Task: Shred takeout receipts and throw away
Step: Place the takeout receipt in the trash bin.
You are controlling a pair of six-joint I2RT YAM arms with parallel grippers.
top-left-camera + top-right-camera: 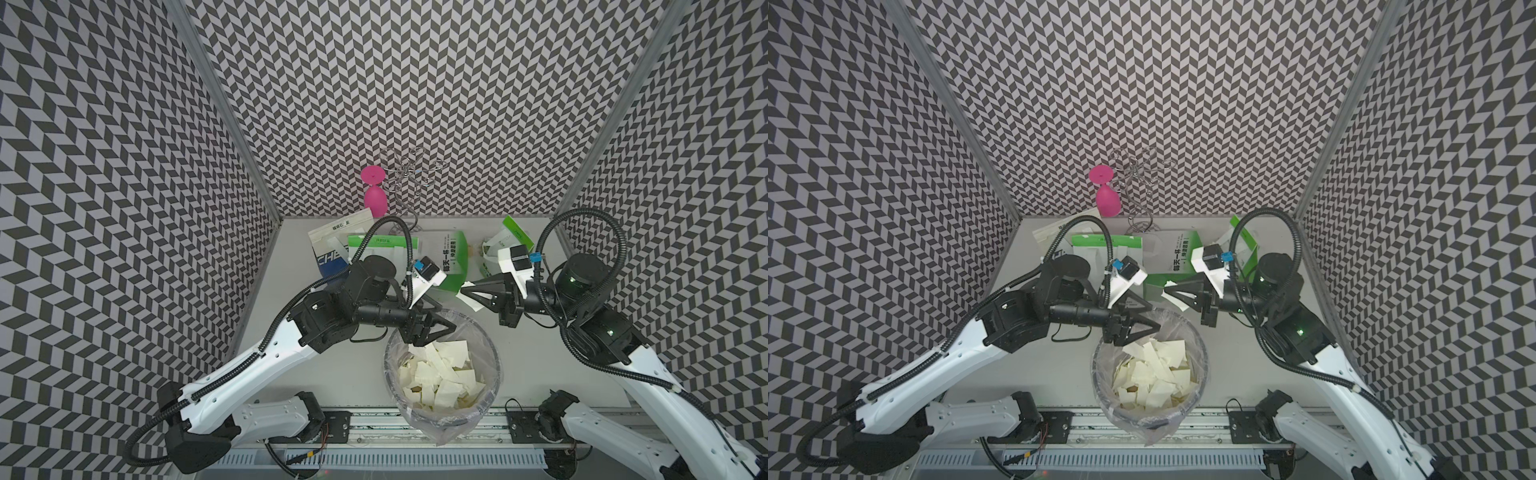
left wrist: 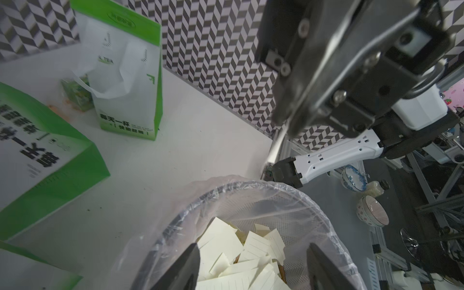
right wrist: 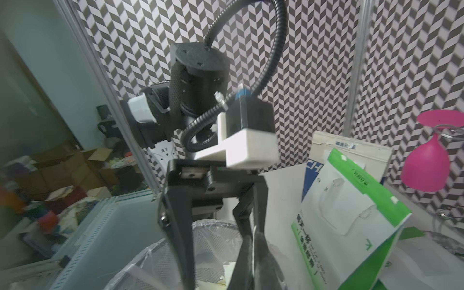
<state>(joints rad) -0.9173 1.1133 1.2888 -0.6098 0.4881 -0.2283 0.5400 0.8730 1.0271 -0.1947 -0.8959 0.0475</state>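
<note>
While the left hand (image 1: 435, 334) hangs spread wide and empty over the bin (image 1: 497, 357), where cream scraps (image 1: 438, 374) lie, the right hand (image 1: 468, 287) is pinched shut on a receipt strip (image 1: 476, 305) just beyond the rim; the dropping step seems half done, and next that strip needs carrying over the bin and releasing

The grey-white tabletop (image 1: 349, 374) carries a liner-fitted mesh bin (image 2: 263, 200) at front centre, three green-and-white paper bags (image 1: 453, 257) and a blue-and-white bag (image 1: 328, 253) toward the rear, a wire stand (image 1: 409, 222) by the back wall, and orange specks (image 2: 67, 110), possibly crumbs, beside the rightmost bag.
</note>
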